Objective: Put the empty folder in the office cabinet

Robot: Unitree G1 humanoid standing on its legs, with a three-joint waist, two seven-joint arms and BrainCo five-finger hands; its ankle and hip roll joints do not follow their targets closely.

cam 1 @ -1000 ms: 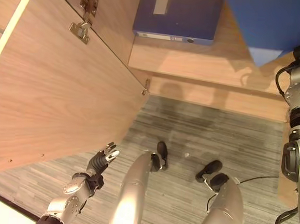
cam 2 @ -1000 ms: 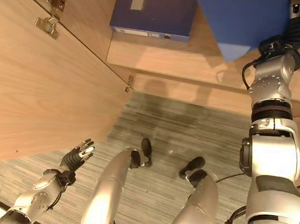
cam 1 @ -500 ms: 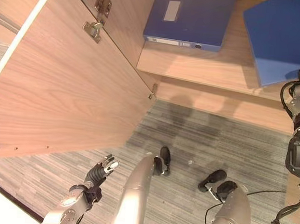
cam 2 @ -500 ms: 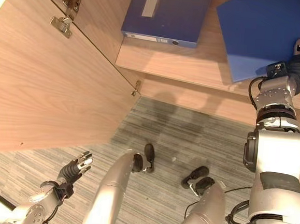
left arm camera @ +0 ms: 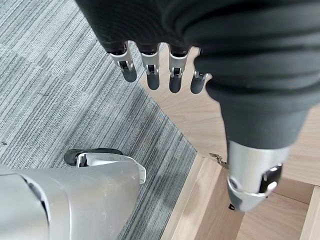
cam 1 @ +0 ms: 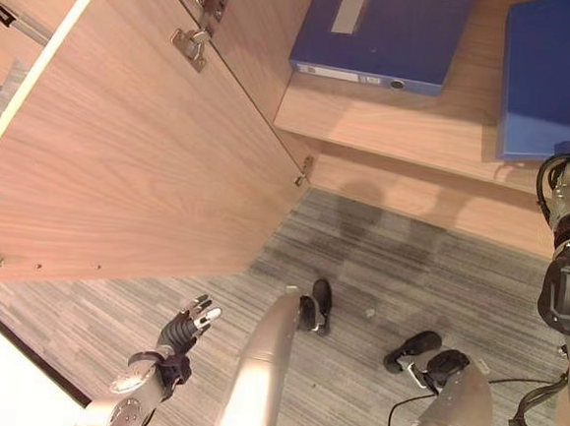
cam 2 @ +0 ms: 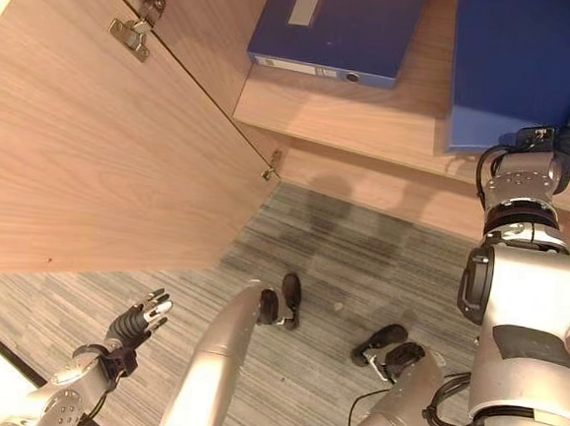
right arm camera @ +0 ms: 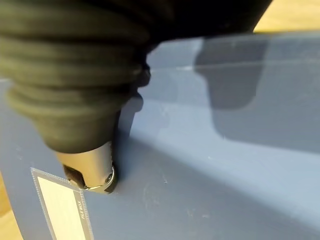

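On cabinet shelf [cam 2: 370, 131]: folder [cam 2: 529, 64] flat, lengthwise inward

My right hand [right arm camera: 90, 170] close against the blue folder [right arm camera: 210, 180], thumb touching its cover, pale label [right arm camera: 60, 205] beside it

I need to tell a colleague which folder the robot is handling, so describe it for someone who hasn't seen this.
Look at the open wooden cabinet's shelf. Two blue folders lie flat on it; the one meant is the right-hand folder, under the right hand. The left-hand folder lies untouched nearer the hinged door.
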